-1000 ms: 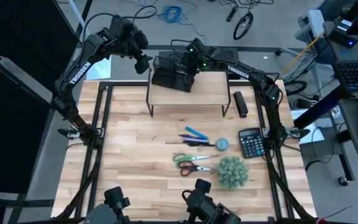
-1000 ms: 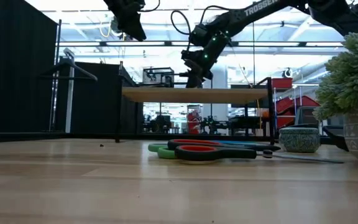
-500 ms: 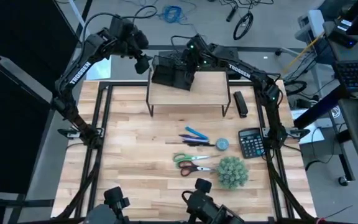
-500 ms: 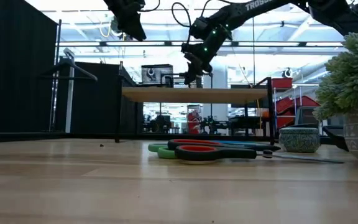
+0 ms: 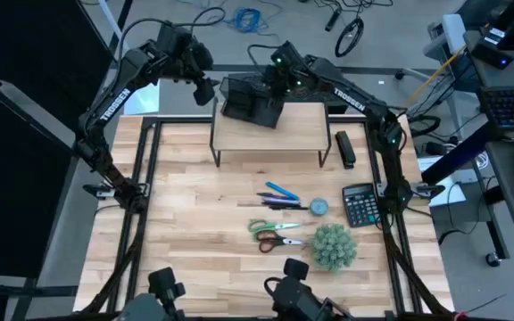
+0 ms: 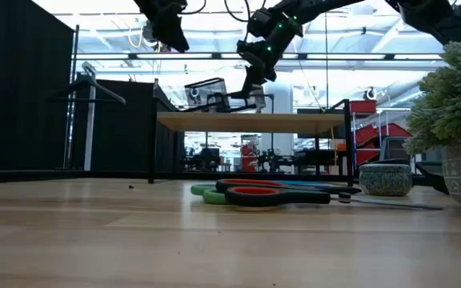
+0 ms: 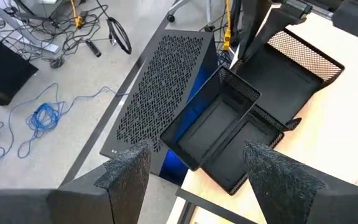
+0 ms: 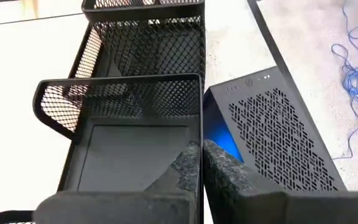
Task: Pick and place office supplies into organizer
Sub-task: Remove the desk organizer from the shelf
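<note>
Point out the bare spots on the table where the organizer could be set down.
Free: the whole left half of the table, between the riser and the near edge, left of the scissors. Crowded: the right side, where pens, scissors, plant and calculator cluster. The right gripper holds the organizer over the riser's back edge.

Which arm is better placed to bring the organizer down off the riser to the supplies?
Right, probably: the right gripper is shut on the organizer's wall at the riser shelf. The left gripper hovers open beside it, holding nothing.
</note>
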